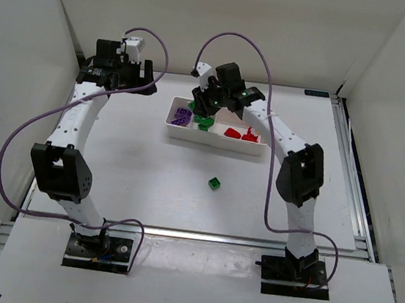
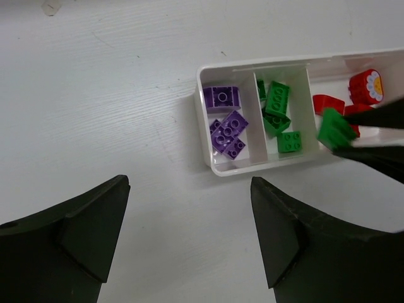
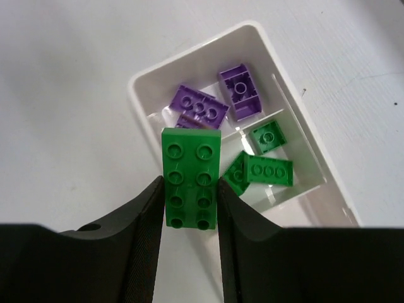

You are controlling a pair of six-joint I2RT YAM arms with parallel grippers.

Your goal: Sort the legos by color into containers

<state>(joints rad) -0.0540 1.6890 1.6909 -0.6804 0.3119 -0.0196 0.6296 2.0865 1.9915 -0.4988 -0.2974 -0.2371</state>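
Note:
The white tray (image 1: 258, 152) lies across the middle of the table and has three compartments. Purple legos (image 2: 227, 129) fill its left compartment, green legos (image 2: 278, 107) the middle one, and red legos (image 2: 363, 85) the right one. My right gripper (image 3: 189, 189) is shut on a green two-by-four brick (image 3: 191, 173), held above the tray's near rim (image 3: 142, 107) close to the purple and green compartments. One small green lego (image 1: 215, 183) lies loose on the table in front of the tray. My left gripper (image 2: 189, 211) hangs open and empty over bare table, left of the tray.
White walls enclose the table on the left, back and right. A metal rail (image 1: 353, 162) runs along the right edge. Purple cables (image 1: 19, 136) loop off both arms. The arm bases (image 1: 102, 246) are bolted at the near edge.

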